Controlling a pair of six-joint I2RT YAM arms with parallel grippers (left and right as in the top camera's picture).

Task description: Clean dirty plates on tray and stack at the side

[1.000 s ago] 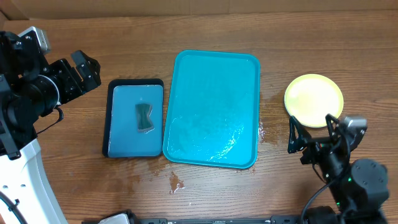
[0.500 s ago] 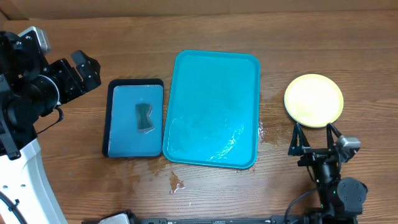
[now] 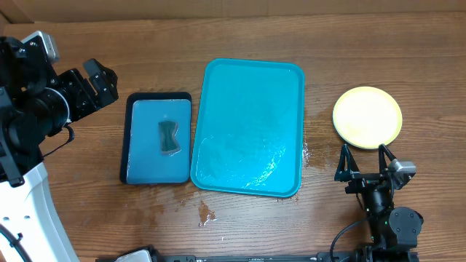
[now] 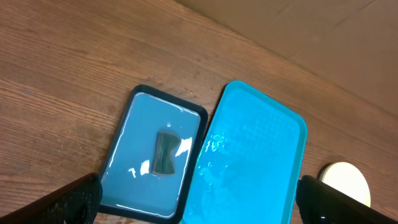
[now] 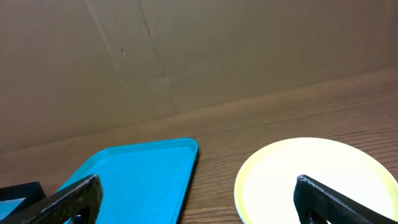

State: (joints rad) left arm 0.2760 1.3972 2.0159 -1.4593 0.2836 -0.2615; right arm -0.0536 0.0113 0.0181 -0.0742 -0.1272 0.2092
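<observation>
Take the tray (image 3: 251, 87) as the middle of your dial in the overhead view. It lies bare and wet, with no plate left on it, which suggests the washing is finished. The plates (image 3: 368, 116) sit at about 3 o'clock, on the bare wood at the side, well apart from the tray's rim. You see only a pale yellow-green one on top, and whether others lie under it cannot be told from above. That spot keeps the clean ware off the wet surface and within easy reach of your right arm.

Your right gripper (image 3: 364, 161) hangs at 4 o'clock, just beside the near edge of the plates. Its jaws are spread and hold nothing, so the plate looks to have been let go. Your left gripper (image 3: 104, 78) waits at 10 o'clock, also spread and bare, clear of the work.

The sponge (image 3: 170, 137) rests in the smaller dark-rimmed tray (image 3: 138, 102) at 9 o'clock, parked where its drips stay contained. Small puddles (image 3: 207, 215) mark the bench (image 3: 378, 44) near 7 o'clock. By my reckoning, little or nothing remains to do.
</observation>
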